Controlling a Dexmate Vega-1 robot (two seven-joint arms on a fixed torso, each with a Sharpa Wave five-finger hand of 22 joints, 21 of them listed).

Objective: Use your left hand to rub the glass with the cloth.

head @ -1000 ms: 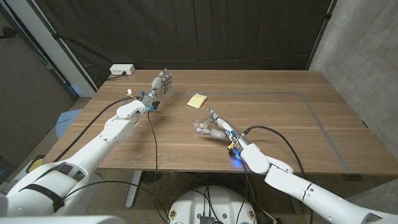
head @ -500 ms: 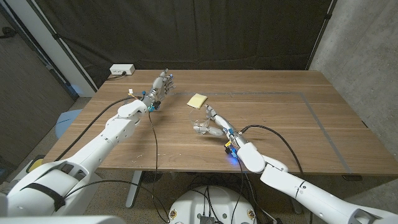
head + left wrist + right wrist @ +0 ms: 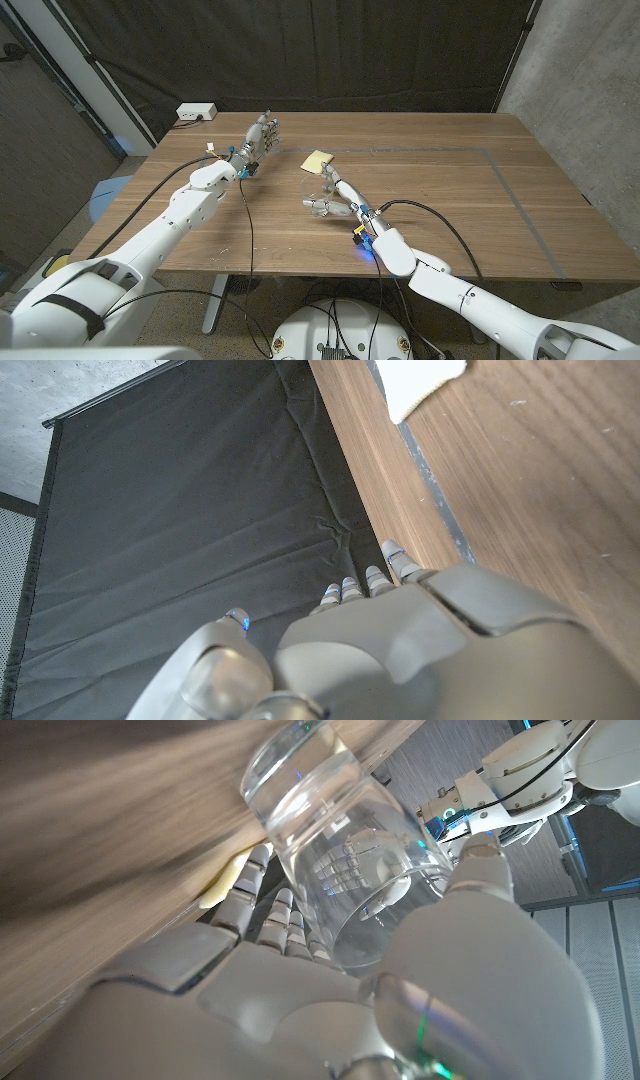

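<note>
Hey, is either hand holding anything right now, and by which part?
The right hand is open around the glass's side wall, not yet gripping it. The left hand holds nothing.

Clear drinking glass [image 3: 335,870] sat approx mid-table, w/ the right hand's fingers [image 3: 275,920] round it; looked upright, though hard to tell. Pale yellow folded cloth [image 3: 317,161] lay flat just beyond it, apart.

Left robot hand [image 3: 262,135] open; right robot hand [image 3: 335,195] open too.
</note>
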